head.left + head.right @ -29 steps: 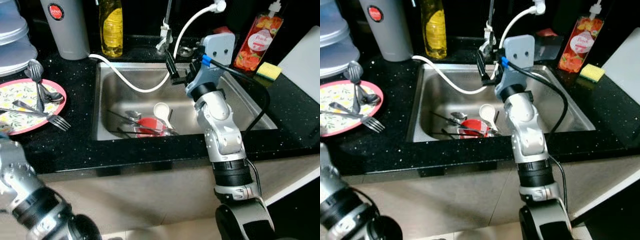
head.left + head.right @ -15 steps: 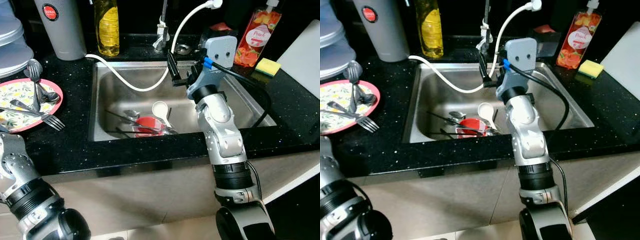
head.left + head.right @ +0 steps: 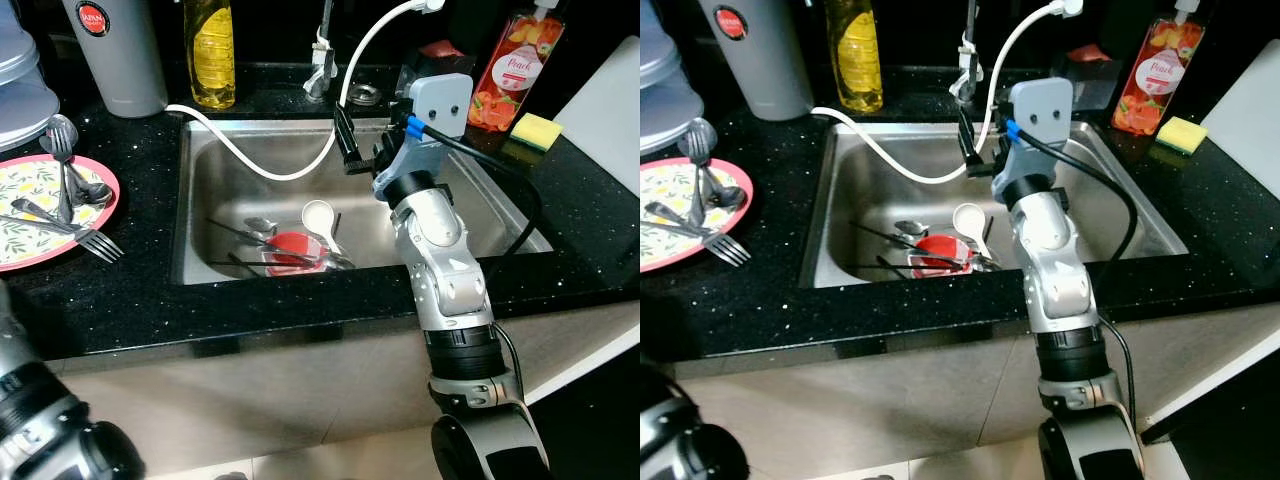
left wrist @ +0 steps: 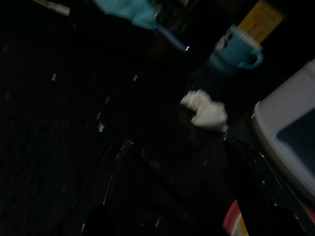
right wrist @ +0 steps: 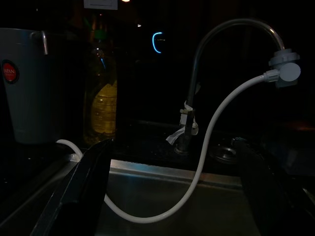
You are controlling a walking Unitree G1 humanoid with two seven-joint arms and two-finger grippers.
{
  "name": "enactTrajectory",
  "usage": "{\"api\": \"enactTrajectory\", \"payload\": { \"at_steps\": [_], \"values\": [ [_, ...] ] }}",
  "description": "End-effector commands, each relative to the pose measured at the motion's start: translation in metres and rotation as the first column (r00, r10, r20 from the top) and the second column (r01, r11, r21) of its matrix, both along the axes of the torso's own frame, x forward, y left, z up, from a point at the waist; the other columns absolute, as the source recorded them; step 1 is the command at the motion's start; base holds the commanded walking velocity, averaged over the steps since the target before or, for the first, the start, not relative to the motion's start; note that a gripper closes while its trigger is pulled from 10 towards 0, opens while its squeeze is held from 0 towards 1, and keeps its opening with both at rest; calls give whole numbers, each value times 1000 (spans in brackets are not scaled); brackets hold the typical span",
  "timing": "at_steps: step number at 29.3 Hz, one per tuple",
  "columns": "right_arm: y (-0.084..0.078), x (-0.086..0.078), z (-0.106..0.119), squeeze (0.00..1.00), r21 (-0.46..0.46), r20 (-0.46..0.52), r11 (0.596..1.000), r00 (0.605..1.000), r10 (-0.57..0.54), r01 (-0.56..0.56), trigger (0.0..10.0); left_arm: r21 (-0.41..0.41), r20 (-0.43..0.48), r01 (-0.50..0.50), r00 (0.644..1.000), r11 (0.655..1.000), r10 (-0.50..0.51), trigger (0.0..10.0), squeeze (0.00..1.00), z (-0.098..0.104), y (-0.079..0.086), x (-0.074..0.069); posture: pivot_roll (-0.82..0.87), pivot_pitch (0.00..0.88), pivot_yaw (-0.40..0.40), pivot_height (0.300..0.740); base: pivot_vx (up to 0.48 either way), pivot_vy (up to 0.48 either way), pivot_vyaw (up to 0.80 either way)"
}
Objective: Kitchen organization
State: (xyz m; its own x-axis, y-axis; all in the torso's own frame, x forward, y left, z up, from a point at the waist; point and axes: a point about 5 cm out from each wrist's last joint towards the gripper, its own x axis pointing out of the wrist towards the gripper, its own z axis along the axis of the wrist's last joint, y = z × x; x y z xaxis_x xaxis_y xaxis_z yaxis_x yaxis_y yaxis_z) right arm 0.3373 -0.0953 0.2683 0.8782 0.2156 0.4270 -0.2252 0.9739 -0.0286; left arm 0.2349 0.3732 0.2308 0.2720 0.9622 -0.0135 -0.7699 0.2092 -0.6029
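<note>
Left eye view: a steel sink (image 3: 215, 150) is sunk into a black speckled counter (image 3: 250, 310). The right gripper (image 3: 362, 155) hangs over the sink's back edge, near the faucet (image 3: 322, 50), its two black fingers apart with nothing between them. A white hose (image 3: 260, 165) runs from the faucet spout down into the sink and out over its back left corner. On the sink floor lie a red bowl (image 3: 288, 247), a white ladle (image 3: 321, 217) and several pieces of dark cutlery around them. On the counter's left edge sits a pink-rimmed plate (image 3: 30, 225) carrying forks and spoons (image 3: 65, 185). Along the back edge stand a grey canister (image 3: 115, 50) and a yellow oil bottle (image 3: 209, 50); right of the sink are a soap bottle (image 3: 510, 65) and a yellow sponge (image 3: 532, 131).

Right eye view: the same layout.

Left wrist view: very dark. A crumpled white scrap (image 4: 204, 110), a blue mug (image 4: 235, 49) and a white container (image 4: 288, 132) can be made out. I cannot tell how the left gripper's fingers stand.

Right wrist view: the spread black fingers (image 5: 78, 191) frame the faucet, the looping hose, the oil bottle and the canister.
</note>
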Motion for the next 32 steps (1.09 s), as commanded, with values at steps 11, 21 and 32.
{"api": "enactTrajectory", "payload": {
  "at_steps": [11, 21, 32],
  "values": [
    [0, -3, -1, 0, 2, -4, 1000, 1000, -2, 2, 10000, -104, 99, 162, 983, 981, -152, 5451, 0, -2, 2, 18, 42, 0, -64, 740, 0, 0, 0],
    [-1, -2, 0, 0, 0, -5, 1000, 1000, -2, 2, 10000, -150, 115, 197, 977, 969, -181, 10000, 0, -9, -1, 22, 40, 0, -69, 740, 0, 0, 0],
    [-7, -5, 1, 0, -7, -5, 1000, 1000, -28, 27, 10000, -291, 147, 299, 953, 909, -266, 2980, 0, -20, -1, 41, 8, 0, -51, 740, 0, 0, 0]
  ]
}}
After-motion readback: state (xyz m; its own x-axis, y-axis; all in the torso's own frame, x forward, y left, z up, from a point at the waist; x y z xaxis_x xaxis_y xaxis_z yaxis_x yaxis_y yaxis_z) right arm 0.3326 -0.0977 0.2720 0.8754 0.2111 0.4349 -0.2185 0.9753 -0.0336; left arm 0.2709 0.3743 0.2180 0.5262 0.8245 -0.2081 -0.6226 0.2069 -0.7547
